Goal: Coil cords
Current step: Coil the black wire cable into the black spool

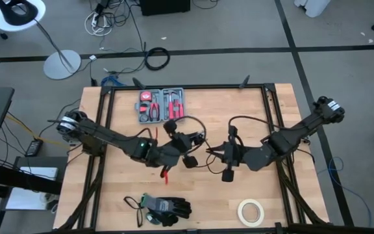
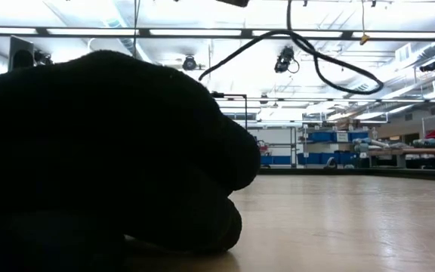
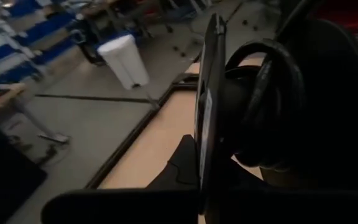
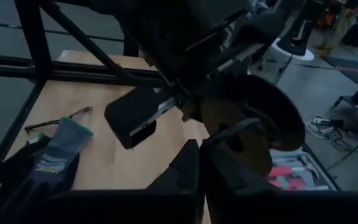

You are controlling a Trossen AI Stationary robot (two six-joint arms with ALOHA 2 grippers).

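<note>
You've got both arms meeting mid-table, just below the tool case (image 1: 162, 105). Left gripper (image 1: 186, 140) sits close below the case w/ its jaws pressed together on a flat round disc (image 3: 207, 118); the black cord (image 3: 272, 99) is wound in thick turns beside that disc, right at the fingers. In the overhead view a loop of that cord (image 1: 197, 123) arcs up near the case's lower right corner, and a thin strand runs across to the right gripper (image 1: 221, 155). Right gripper's jaws are pressed together too; can't tell if the strand is actually pinched. Gloves (image 1: 164, 209) lie well below the case near the table's front edge, tape roll (image 1: 251, 212) off to their right.
</note>
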